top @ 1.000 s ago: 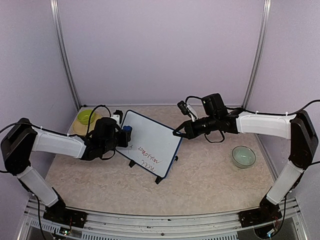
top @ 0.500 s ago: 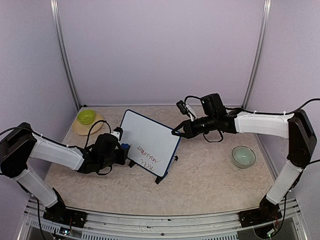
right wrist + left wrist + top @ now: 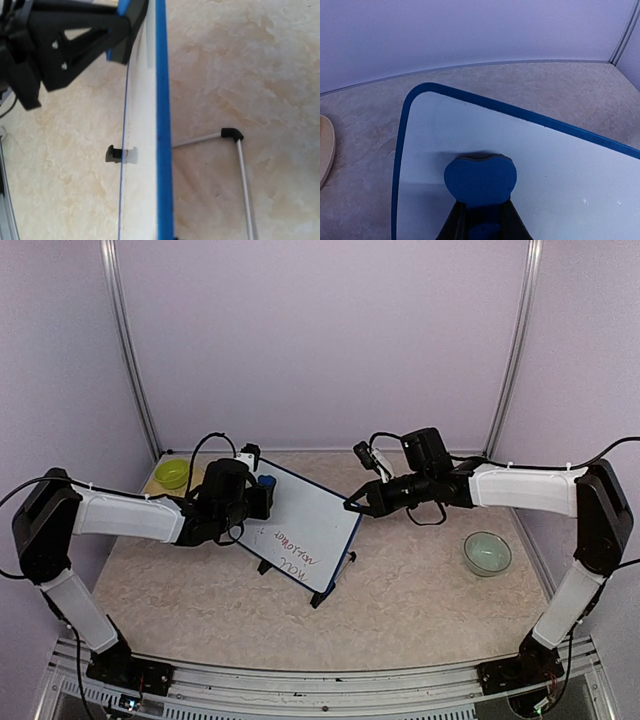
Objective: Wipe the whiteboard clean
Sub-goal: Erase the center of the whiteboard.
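left end effector (image 3: 481, 222) clamped on the blue eraser (image 3: 480, 179), pressed to the whiteboard (image 3: 560, 170) just ahead of it. right end effector (image 3: 352, 506) pinched together at the board's edge. looks like mid-wipe; next, drag down firmly over the marker writing (image 3: 297, 549) below.

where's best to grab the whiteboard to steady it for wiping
Pinch the thin blue frame on the right edge of the whiteboard, coming from the right. It stands tilted on legs, so only its edge fits between jaws. The right gripper clamps there, clear of the eraser in the left gripper.
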Robot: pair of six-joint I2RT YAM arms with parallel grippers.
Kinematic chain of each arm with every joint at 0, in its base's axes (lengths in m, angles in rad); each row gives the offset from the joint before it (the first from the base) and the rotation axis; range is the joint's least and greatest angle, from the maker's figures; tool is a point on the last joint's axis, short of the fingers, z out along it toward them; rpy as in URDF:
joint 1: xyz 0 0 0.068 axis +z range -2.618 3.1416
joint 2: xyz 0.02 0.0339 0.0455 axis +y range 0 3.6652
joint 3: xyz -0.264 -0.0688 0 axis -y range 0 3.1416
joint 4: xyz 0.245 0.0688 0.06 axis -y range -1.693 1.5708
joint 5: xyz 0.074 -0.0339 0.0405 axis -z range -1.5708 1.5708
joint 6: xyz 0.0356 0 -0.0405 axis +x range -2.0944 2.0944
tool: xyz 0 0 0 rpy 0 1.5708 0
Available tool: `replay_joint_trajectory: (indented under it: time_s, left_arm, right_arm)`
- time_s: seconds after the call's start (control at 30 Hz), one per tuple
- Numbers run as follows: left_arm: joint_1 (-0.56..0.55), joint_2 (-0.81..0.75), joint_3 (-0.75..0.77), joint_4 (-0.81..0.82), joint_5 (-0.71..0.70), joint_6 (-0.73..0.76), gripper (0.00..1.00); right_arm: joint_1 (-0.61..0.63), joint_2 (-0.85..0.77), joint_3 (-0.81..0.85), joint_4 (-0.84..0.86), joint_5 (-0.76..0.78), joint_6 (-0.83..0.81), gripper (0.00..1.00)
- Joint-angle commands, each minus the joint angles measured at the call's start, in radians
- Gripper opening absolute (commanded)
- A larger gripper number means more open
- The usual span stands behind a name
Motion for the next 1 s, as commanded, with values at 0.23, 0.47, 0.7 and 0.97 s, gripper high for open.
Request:
replay_joint_trajectory:
  time_s: [0.23, 0.47, 0.7, 0.97]
  left_arm:
    - [0.02, -0.062, -0.126, 0.035, 0.025, -0.02, 0.13]
    - [-0.099, -0.078, -0.296, 0.051, -0.024, -0.039, 0.13]
    - [-0.13, -0.073, -0.296, 0.064, -0.04, -0.039, 0.13]
    - [-0.036, -0.022, -0.115, 0.069, -0.048, 0.024, 0.13]
  right_arm:
    - [0.043, 0.052, -0.031, -0.082, -0.054, -0.104, 0.0]
    - [0.046, 0.061, -0.028, -0.083, -0.056, -0.104, 0.0]
    - [0.05, 0.066, -0.027, -0.073, -0.06, -0.096, 0.0]
    - [0.055, 0.048, -0.035, -0.087, -0.05, -0.101, 0.0]
